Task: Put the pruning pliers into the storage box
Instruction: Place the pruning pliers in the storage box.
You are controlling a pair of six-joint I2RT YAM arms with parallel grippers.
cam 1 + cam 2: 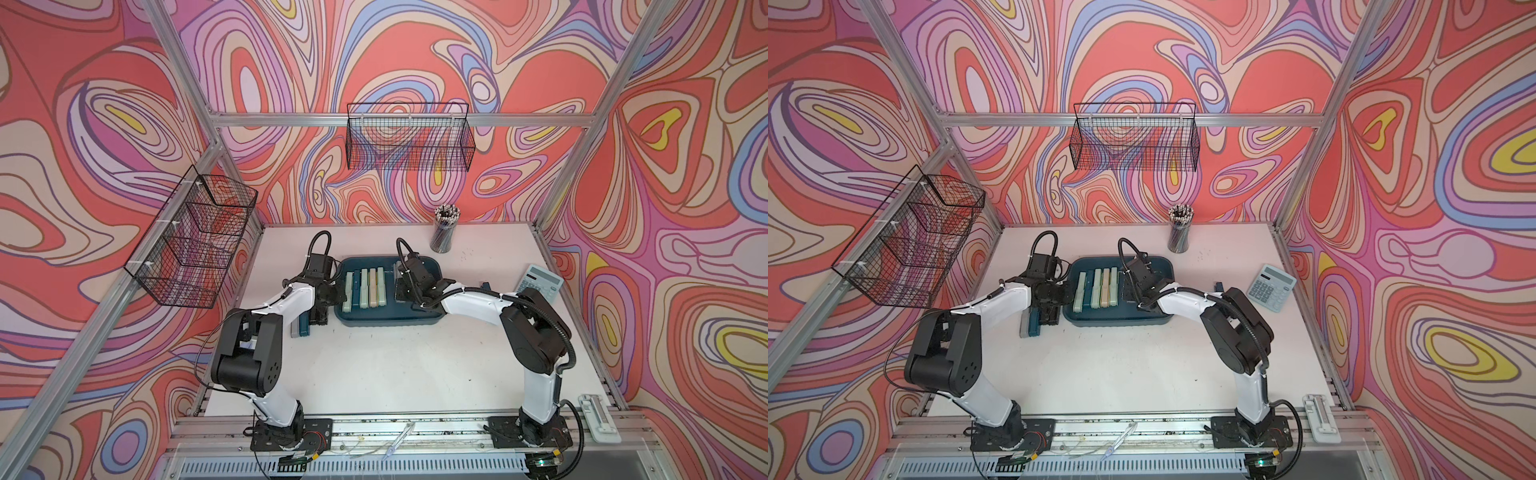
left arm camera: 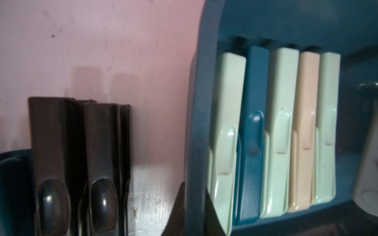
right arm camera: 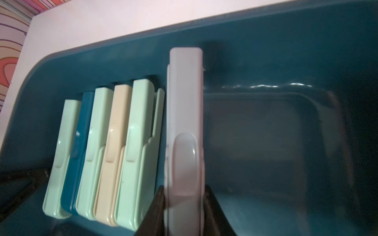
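squarely grey pliers (image 3: 184,122) clamped between right jaws

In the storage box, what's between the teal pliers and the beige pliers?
One mint pair of pliers, lying side by side with both; the right wrist view shows it.

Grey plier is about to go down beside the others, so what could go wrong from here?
1. The grey plier in the right gripper hangs close beside the nearest mint plier; lowered askew, it may land on it or knock the row.
2. The left gripper pinches the box rim; any tug there could shift the box under the plier.
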